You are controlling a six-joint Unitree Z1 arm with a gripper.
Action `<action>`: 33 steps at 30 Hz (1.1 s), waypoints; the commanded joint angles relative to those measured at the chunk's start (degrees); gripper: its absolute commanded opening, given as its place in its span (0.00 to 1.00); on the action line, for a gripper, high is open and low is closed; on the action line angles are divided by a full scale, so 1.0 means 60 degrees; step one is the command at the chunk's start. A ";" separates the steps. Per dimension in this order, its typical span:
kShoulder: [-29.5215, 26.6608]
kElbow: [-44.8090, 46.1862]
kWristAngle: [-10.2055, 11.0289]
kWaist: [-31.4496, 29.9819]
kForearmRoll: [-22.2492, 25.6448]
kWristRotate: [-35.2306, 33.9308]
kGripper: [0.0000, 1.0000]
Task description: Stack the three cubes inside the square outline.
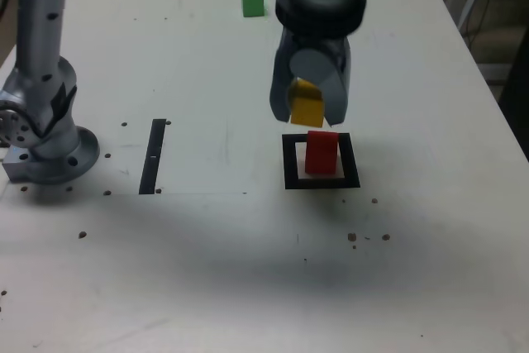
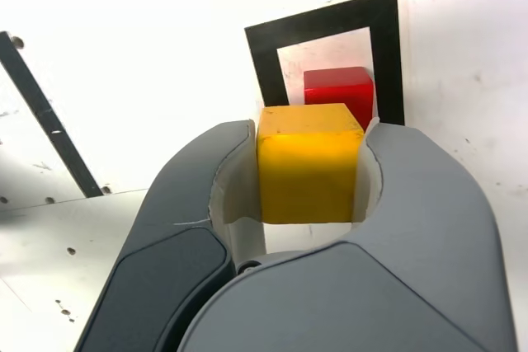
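Hanging at upper centre of the exterior view, the gripper (image 1: pixel 310 105) pinches the yellow cube (image 1: pixel 307 108) just above the red cube (image 1: pixel 321 152), which sits inside the square outline (image 1: pixel 321 181). The green cube (image 1: pixel 253 1) lies well apart near the table (image 1: pixel 413 270)'s far edge. A thin black strip (image 1: pixel 154 155) (matte, straight) lies left of centre beside the arm base (image 1: pixel 41 134). Bare white tabletop fills the lower frame.

red cube (image 2: pixel 338 88) half behind yellow cube (image 2: pixel 309 172)

The arm reaches over from the left, wrist vertical; its gripper (image 1: pixel 309 105) (image 2: pixel 309 175) hangs mid-table, jaws clamped on a held block.
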 commanded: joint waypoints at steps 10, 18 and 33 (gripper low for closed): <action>0.0318 -0.0090 -0.0199 -0.0012 -0.0114 -0.0059 0.30; 0.0342 0.0021 -0.0244 -0.0012 -0.0382 -0.0008 0.30; 0.0342 0.0618 -0.0214 -0.0012 -0.1187 -0.0007 0.52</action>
